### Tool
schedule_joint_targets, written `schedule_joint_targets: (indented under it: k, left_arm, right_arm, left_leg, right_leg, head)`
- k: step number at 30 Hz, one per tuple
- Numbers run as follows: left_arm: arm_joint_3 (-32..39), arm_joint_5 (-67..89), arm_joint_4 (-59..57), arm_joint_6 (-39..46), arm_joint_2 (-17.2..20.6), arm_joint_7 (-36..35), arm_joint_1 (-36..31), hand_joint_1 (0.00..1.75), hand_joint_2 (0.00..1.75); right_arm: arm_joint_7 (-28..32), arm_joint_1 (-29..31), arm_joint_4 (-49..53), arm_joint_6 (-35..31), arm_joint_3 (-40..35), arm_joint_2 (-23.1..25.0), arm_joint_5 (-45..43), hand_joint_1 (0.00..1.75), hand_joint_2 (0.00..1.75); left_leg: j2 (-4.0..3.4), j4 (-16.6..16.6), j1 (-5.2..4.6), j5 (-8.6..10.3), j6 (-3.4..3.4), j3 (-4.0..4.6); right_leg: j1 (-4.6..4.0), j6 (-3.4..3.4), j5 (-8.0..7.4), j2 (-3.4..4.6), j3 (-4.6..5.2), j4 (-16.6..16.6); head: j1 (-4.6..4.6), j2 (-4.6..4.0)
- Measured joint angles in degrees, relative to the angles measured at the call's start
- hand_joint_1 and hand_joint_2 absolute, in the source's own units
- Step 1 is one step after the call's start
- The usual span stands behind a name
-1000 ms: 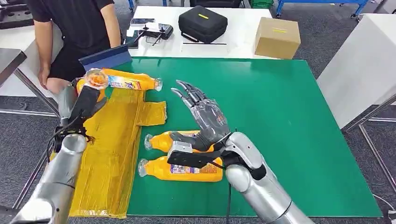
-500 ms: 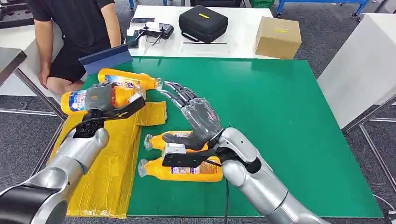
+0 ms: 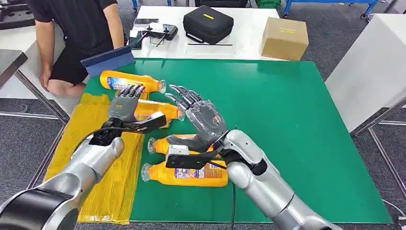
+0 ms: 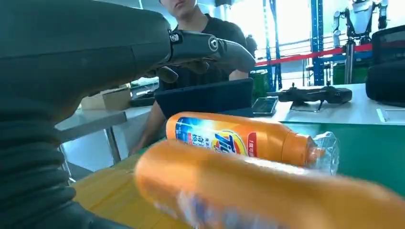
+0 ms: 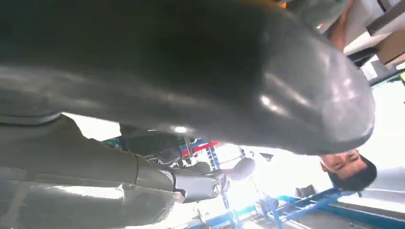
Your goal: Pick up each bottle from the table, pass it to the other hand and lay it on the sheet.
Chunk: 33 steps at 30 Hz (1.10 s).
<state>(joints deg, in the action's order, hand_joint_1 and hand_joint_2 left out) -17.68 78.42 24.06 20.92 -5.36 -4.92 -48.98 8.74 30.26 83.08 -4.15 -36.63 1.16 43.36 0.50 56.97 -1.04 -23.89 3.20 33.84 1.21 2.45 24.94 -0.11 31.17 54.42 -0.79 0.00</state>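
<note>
Bottle released: over the last second my left hand [image 3: 125,106] let go of its held bottle [image 3: 160,109] over the yellow sheet [image 3: 103,167] and is now open, like the right hand [image 3: 201,117], which waits splayed and empty. Two bottles [image 3: 184,175] lie on the green table [image 3: 297,124]; one bottle [image 3: 129,81] rests at the sheet's far end.
</note>
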Motion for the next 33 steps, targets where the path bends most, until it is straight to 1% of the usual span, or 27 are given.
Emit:
schedule_joint_targets:
  k: [18, 21, 23, 24, 25, 27, 28, 30, 33]
  left_arm:
    - [0.00, 0.72, 0.00, 0.04, -0.17, -0.06, -0.18, 0.00, 0.00]
    - [0.70, -0.55, 0.00, 1.60, -0.17, 0.73, -0.13, 0.00, 0.00]
    - [2.92, -6.61, 0.11, 4.04, -0.17, 4.59, 0.00, 0.00, 0.00]
    - [4.75, -12.18, 0.48, 4.44, -0.17, 8.04, 0.21, 0.00, 0.00]
    - [7.23, -19.56, 1.29, 3.60, -0.17, 12.39, 0.62, 0.00, 0.00]
    - [13.52, -38.24, 5.04, -1.19, -0.26, 20.96, 2.46, 0.00, 0.00]
    - [16.86, -48.34, 8.76, -4.84, -0.35, 24.21, 4.54, 0.00, 0.00]
    - [21.10, -64.75, 19.06, -10.22, -0.37, 25.49, 10.56, 0.00, 0.00]
    - [24.95, -80.82, 38.58, -11.28, 0.02, 26.12, 24.42, 0.00, 0.00]
  right_arm:
    - [-0.07, -0.02, -0.02, 0.24, 0.02, 0.00, 0.11, 0.00, 0.00]
    - [-0.04, -0.03, -0.07, 0.24, 0.02, -0.11, 0.15, 0.00, 0.00]
    - [0.22, -0.08, -0.24, -0.06, 0.02, -0.41, 0.15, 0.00, 0.00]
    - [0.22, -0.12, -0.39, -0.37, 0.02, -0.59, 0.15, 0.00, 0.00]
    - [0.22, -0.15, -0.57, -0.81, 0.02, -0.88, 0.24, 0.00, 0.00]
    - [0.11, -0.21, -1.18, -1.95, 0.18, -1.60, 1.71, 0.00, 0.00]
    - [-0.09, -0.35, -1.88, -2.69, 0.39, -2.25, 3.02, 0.00, 0.00]
    - [-0.70, -1.48, -2.67, -3.87, 1.53, -3.63, 5.51, 0.00, 0.00]
    - [-0.22, -6.35, -2.02, -4.37, 4.95, -7.05, 7.54, 0.00, 0.00]
  left_leg:
    - [-0.01, 0.00, 0.00, 0.00, 0.00, -0.01]
    - [-0.01, 0.00, 0.00, 0.00, 0.00, -0.01]
    - [-0.01, 0.00, 0.00, 0.00, 0.00, -0.01]
    - [-0.02, 0.00, 0.00, 0.00, 0.00, -0.01]
    - [-0.04, 0.00, 0.00, 0.00, 0.00, -0.01]
    - [-0.11, 0.00, 0.00, 0.00, 0.00, -0.03]
    - [-0.16, -0.01, 0.00, -0.01, -0.01, -0.06]
    - [-0.26, -0.01, -0.01, -0.04, -0.01, -0.10]
    - [-0.29, -0.02, -0.02, -0.20, -0.09, -0.10]
  right_leg:
    - [0.00, 0.00, 0.00, 0.00, -0.01, 0.01]
    - [0.00, 0.00, 0.00, 0.00, -0.01, 0.01]
    - [0.00, 0.00, 0.00, 0.01, -0.01, 0.02]
    - [0.00, 0.00, 0.00, 0.01, -0.01, 0.01]
    - [0.00, 0.00, 0.00, 0.02, 0.00, 0.02]
    - [0.00, 0.00, 0.00, 0.05, -0.01, 0.01]
    - [0.00, 0.00, 0.00, 0.10, -0.01, 0.00]
    - [0.02, 0.00, 0.01, 0.20, -0.03, -0.01]
    - [0.04, -0.02, 0.07, 0.28, -0.03, -0.07]
  head:
    - [-0.02, 0.00]
    - [-0.02, 0.00]
    - [-0.02, 0.00]
    - [-0.02, 0.00]
    - [-0.02, 0.00]
    - [-0.02, 0.00]
    - [-0.02, 0.00]
    - [0.00, 0.00]
    - [0.00, 0.00]
